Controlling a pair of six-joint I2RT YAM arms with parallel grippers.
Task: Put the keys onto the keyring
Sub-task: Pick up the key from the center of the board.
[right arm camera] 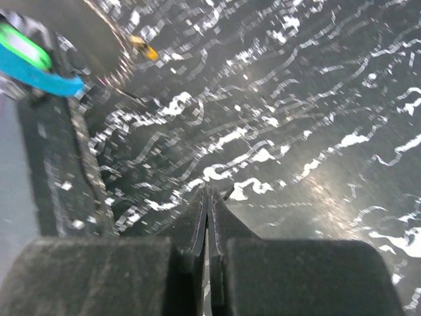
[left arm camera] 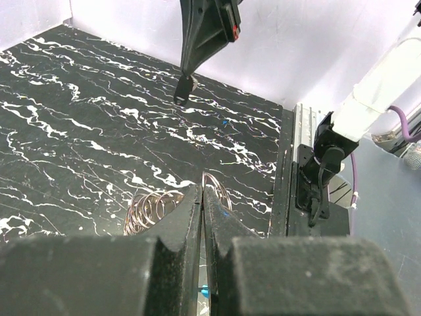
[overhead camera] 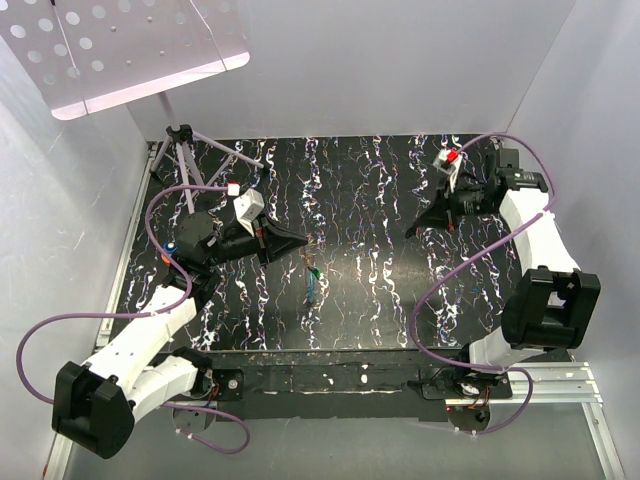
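From above, you see your left claw (overhead camera: 302, 244) clenched, its tip high over the middle of the black marbled table (overhead camera: 380, 180). The keyring's coloured part hangs just right of the left claw's tip and a little nearer the arm bases. It is small, teal-green with a touch of blue. Your right claw (overhead camera: 412, 232) sits well to the right of the left claw, beyond the keyring. It is clenched too, with a small black thing, likely a key, between its fingers.

The left wrist view gives you what the top view does not: the rest of the keyring (left arm camera: 154, 207), hanging from the left claw's fingertips. It is thin coppery-silver wire that reads as several overlapping loops, with an arc showing on either side of the closed fingers. The fingers hold it.

The right wrist view is blurred. It shows you that claw's fingers pressed together, and a small yellow-orange piece (right arm camera: 145, 48) at upper left, too smeared to name.
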